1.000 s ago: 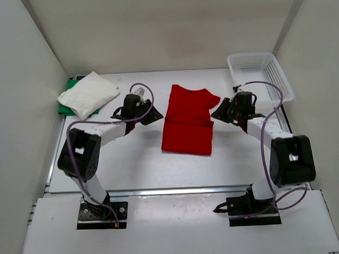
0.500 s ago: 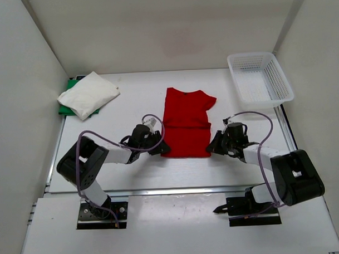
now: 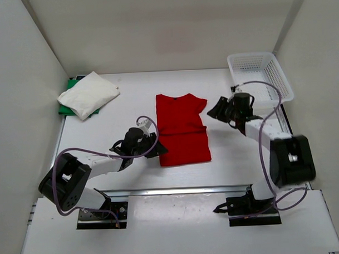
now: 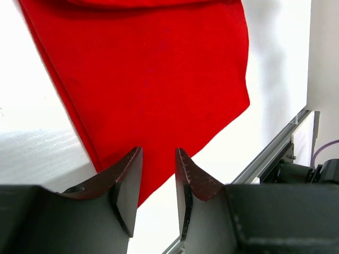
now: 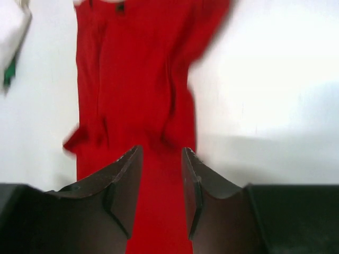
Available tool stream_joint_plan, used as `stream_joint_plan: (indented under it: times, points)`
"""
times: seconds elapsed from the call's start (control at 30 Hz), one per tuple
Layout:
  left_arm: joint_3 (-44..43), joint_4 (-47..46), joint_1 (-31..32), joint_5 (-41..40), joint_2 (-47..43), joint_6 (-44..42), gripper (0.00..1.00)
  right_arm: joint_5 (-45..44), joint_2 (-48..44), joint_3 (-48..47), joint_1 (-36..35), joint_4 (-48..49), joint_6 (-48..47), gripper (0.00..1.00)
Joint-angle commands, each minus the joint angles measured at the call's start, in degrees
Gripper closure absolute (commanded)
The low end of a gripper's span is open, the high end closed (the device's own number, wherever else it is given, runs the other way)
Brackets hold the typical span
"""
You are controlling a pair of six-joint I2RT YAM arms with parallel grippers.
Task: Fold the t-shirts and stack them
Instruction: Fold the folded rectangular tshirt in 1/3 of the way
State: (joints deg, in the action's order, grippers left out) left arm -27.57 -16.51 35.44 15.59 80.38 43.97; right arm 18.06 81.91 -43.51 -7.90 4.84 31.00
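Far-left corner of the bench (image 3: 126, 176): a white t-shirt (image 3: 88, 94), already folded, sits on a green item (image 3: 63, 109) w/ only a green strip showing past its left and far sides; can't tell what the green thing is. Moving right, my left gripper (image 3: 158, 150) is low over the bench toward the near edge, left of centre, tips right at the near-left corner of the red t-shirt (image 3: 182, 129). On the left wrist cam its fingers (image 4: 126, 182) stand apart w/ a narrow gap. The hem corner of the red cloth runs down beside the inner face of the left-hand finger, but nothing looks pinched, so I read it as parted and not holding. The red shirt lies flat abt mid-bench, collar toward the far edge, hem toward the near edge. Its sides are tucked in so it reads as a long narrow rectangle, w/ one sleeve poking out on the right nr the collar and a crease across it roughly halfway. Next, the right gripper (image 3: 214, 110) is off the shirt's right side, level w/ its upper half, near the cloth but apart from it in the top view. The right wrist cam is blurred; fingers (image 5: 123, 185) are spread, nothing between them, red shirt lying beyond the tips. Far-right corner: a white mesh basket (image 3: 285, 85), well apart from the shirt, w/ the right arm's cable (image 3: 263, 84) looping in front of it.
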Motion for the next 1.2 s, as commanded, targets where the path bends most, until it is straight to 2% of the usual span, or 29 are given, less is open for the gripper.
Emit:
stream_joint_plan:
  times: [0.0, 0.1, 0.27, 0.53, 0.63, 0.67, 0.77, 0.87, 0.93, 1.03, 1.1, 1.17]
  points:
    - [0.7, -1.4, -1.3, 2.2, -0.8, -0.2, 0.59, 1.4, 11.8, -7.2, 2.1, 7.4, -1.1, 0.66]
    - [2.0, -2.1, -1.4, 2.5, -1.7, -0.1, 0.58, 4.2, 22.6, -18.3, 3.9, 7.5, -0.8, 0.63]
    - [2.1, -2.5, -1.0, 3.0, -2.4, -0.5, 0.58, 7.6, 33.9, -25.8, 5.4, 8.0, 1.9, 0.62]
    - [2.3, -3.3, -2.0, 4.6, -0.6, -0.5, 0.58, 11.1, 40.3, -30.8, 4.1, 10.1, 4.9, 0.63]
    - [2.1, -3.2, -2.1, 4.4, -0.6, -0.6, 0.58, 12.6, 43.1, -32.9, 4.3, 10.6, 6.4, 0.71]
    - [2.3, -3.3, -2.5, 4.4, -0.7, -0.2, 0.58, 13.5, 43.2, -33.2, 4.3, 10.2, 6.1, 0.8]
    - [2.3, -3.1, -2.0, 3.7, -0.6, -0.2, 0.58, 12.5, 41.3, -31.6, 3.8, 12.2, 5.9, 0.99]
    - [2.2, -2.9, -2.4, 4.1, 0.0, -0.1, 0.58, 10.2, 36.3, -27.2, 2.3, 13.7, 4.3, 1.0]
    - [1.6, -3.2, -2.0, 4.0, -0.3, -0.1, 0.58, 6.7, 33.0, -27.0, 0.4, 11.4, 1.9, 1.0]
    - [1.2, -2.6, -2.0, 3.9, -0.7, -0.3, 0.58, 0.1, 31.6, -30.5, -3.9, 3.5, -4.7, 1.0]
    - [1.4, -2.6, -2.0, 3.5, -0.5, -0.1, 0.58, -4.9, 32.4, -36.4, -6.2, -2.3, -8.3, 1.0]
    - [1.5, -2.8, -2.1, 3.3, -0.7, -0.1, 0.58, -8.3, 34.0, -39.3, -8.5, -4.8, -11.3, 1.0]
